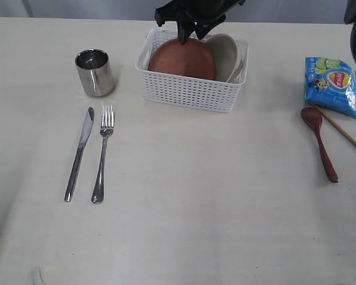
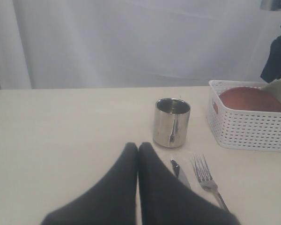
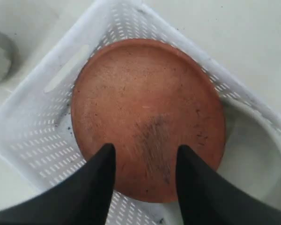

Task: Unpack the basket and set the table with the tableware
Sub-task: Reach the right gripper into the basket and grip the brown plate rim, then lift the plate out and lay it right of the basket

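The white basket (image 1: 184, 92) stands at the table's (image 1: 196, 196) far middle, holding a round brown plate (image 1: 181, 58) leaning beside an off-white bowl (image 1: 225, 53). My right gripper (image 1: 193, 29) hangs over the basket. In the right wrist view it (image 3: 146, 150) is open, fingers spread over the plate's (image 3: 145, 103) near edge, nothing gripped. A steel cup (image 1: 95, 72), knife (image 1: 79, 154) and fork (image 1: 102, 153) lie on the left. The wooden spoon (image 1: 320, 142) and chopsticks (image 1: 344, 132) lie on the right. My left gripper (image 2: 138, 146) is shut and empty, well above the table.
A blue chip bag (image 1: 333, 84) lies at the far right, just behind the spoon and chopsticks. In the left wrist view the cup (image 2: 171, 122) stands ahead of the shut fingers, the fork (image 2: 206, 180) beside the knife, the basket (image 2: 248, 131) further off.
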`<state>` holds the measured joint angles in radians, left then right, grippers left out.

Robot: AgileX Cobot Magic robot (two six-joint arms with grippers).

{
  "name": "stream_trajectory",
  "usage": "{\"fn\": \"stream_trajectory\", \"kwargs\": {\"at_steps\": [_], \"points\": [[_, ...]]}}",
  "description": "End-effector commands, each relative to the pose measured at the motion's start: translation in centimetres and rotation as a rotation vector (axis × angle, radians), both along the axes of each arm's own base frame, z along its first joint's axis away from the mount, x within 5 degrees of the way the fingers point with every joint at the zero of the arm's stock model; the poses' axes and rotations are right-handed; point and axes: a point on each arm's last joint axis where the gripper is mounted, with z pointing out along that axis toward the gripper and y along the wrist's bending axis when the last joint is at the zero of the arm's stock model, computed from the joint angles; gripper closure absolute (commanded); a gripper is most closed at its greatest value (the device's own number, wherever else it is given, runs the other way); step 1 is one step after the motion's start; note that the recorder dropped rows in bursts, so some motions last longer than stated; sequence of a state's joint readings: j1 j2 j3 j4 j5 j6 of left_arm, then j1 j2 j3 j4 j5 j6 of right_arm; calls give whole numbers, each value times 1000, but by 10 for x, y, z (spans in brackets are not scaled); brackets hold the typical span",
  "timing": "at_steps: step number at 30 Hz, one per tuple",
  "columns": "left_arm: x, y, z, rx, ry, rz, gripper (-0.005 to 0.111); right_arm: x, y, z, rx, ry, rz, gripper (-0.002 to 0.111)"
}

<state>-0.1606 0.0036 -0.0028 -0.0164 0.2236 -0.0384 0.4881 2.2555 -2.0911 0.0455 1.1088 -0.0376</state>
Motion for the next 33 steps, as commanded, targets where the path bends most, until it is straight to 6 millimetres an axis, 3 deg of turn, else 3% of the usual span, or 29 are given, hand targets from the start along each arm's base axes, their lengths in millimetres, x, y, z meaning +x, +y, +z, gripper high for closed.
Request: {"fn": "stream_trajectory", "kwargs": {"at_steps": [1,9,16,23,33], "points": [[0,0,0,-5,-11,-1,107,4,0,-14,-29,12,-30,68],[0,0,0,-5,-11,-1,107,10,-5,-28,-212,-63,-89,68],[0,0,0,-5,-11,-1,107,11,-6,-50,-254,-1,-89,68],[0,0,0,-5,-11,-1,107,15,-3,-51,-230,-30,-84,68],[0,0,0,-5,-11,-1,107,18,-7,-70,-259,17,-92,68]]}}
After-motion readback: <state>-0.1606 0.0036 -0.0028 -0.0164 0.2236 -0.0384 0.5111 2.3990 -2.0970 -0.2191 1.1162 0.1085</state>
